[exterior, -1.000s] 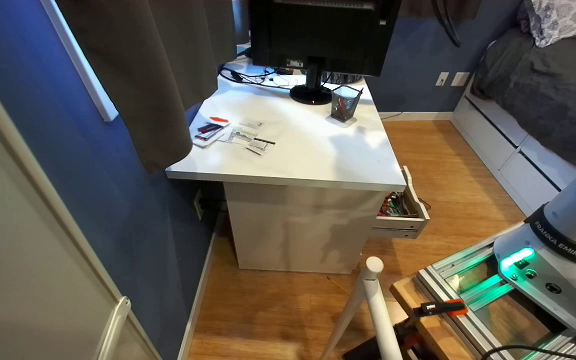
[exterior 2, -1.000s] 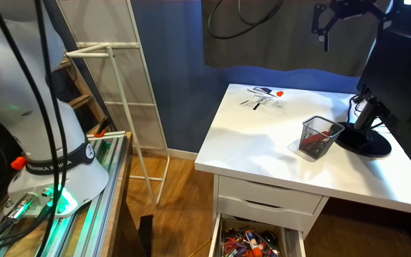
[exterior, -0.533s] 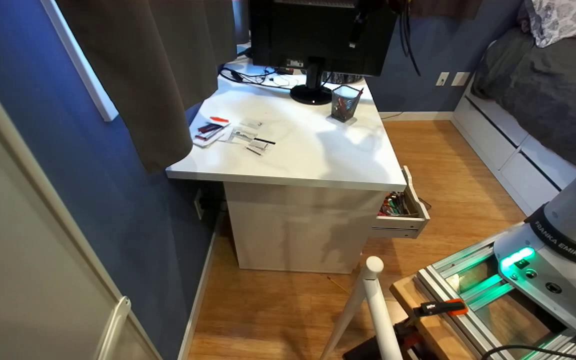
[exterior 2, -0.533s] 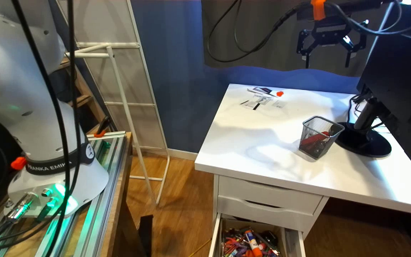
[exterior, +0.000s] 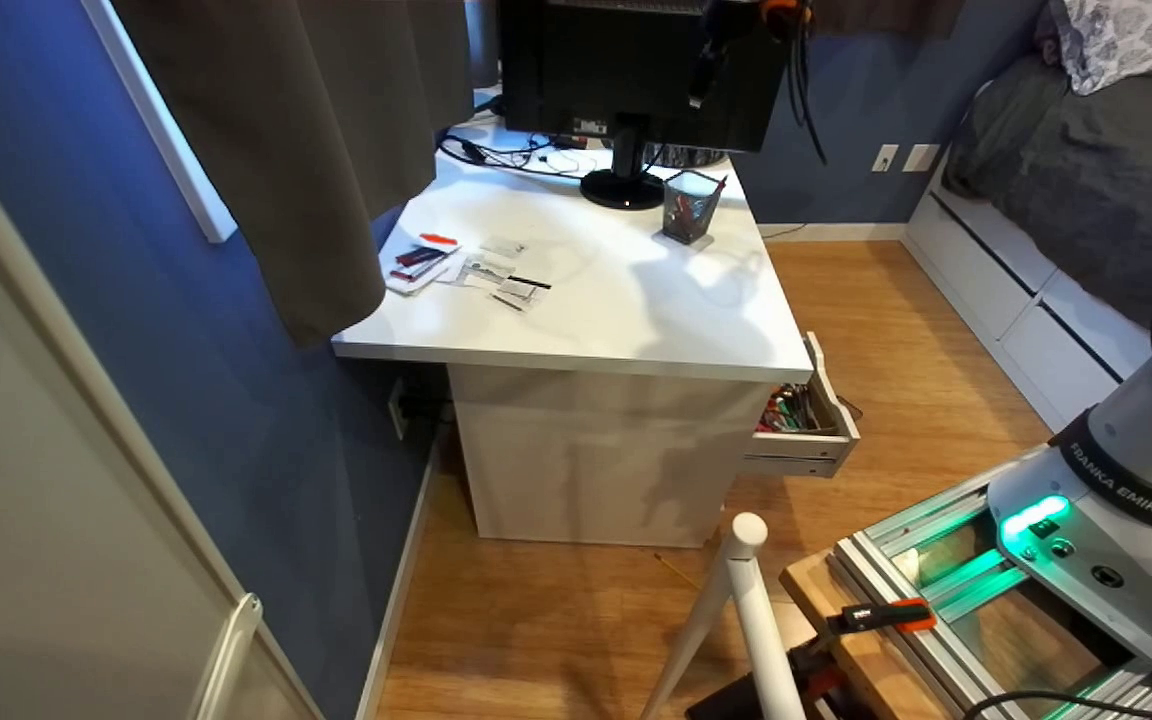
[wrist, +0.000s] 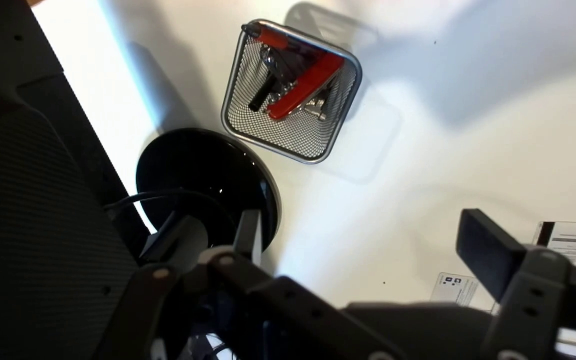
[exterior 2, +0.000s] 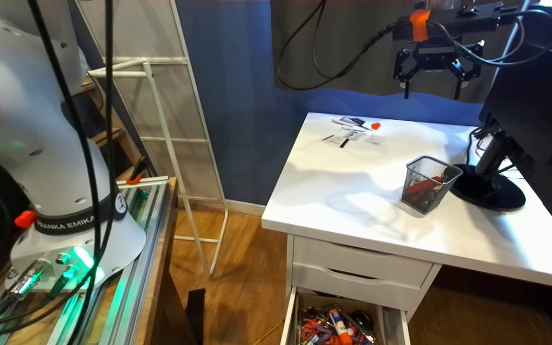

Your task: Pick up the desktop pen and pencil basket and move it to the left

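Black, its jaws pointing down and spread wide, the gripper (exterior 2: 431,97) hangs above the white desk (exterior 2: 324,206), higher than the upright mesh basket (exterior 2: 428,189) and apart from it.

White arm (exterior 2: 41,129), its black jaws wide apart, downward-facing.

Gripper (wrist: 363,232): jaws wide apart, white desk (wrist: 388,260) showing btwn. Mesh pen basket (wrist: 280,132) upright on desk, seen from above, well apart fr. gripper. Inside I make out red item (wrist: 304,89), short blk rod (wrist: 262,94), metal bits (wrist: 315,106); orange-red pen (wrist: 272,37), dk tip over rim corner. Round blk monitor base (wrist: 203,160) just beside. Printed cards (wrist: 570,245) lower R. of view, one w/ blk stripe.
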Controlling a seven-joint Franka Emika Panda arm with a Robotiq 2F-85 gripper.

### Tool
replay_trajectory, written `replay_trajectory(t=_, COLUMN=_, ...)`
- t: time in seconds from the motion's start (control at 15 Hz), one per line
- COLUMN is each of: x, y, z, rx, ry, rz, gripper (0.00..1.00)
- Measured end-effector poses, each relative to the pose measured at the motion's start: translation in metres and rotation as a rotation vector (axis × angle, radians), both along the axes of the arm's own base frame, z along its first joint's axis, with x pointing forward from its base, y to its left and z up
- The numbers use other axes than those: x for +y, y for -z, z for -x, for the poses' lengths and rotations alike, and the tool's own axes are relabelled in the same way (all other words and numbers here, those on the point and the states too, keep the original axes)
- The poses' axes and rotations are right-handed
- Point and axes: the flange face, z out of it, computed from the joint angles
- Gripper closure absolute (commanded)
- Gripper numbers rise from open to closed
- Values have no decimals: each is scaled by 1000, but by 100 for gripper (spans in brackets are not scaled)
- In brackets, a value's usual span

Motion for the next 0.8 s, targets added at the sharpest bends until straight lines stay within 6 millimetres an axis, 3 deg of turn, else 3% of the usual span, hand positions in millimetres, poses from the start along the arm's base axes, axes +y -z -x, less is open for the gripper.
replay_trajectory(t=0.2, x=1, y=11, z=0, rx=27, ry=10, rz=-12, gripper=0)
replay_trajectory(t=0.53, x=11, y=61, z=-2, rx=118, ry=91, rz=-55, gripper=0)
replay_trajectory(t=0.8, x=18, y=89, z=-5, rx=164, ry=161, rz=-106, gripper=0)
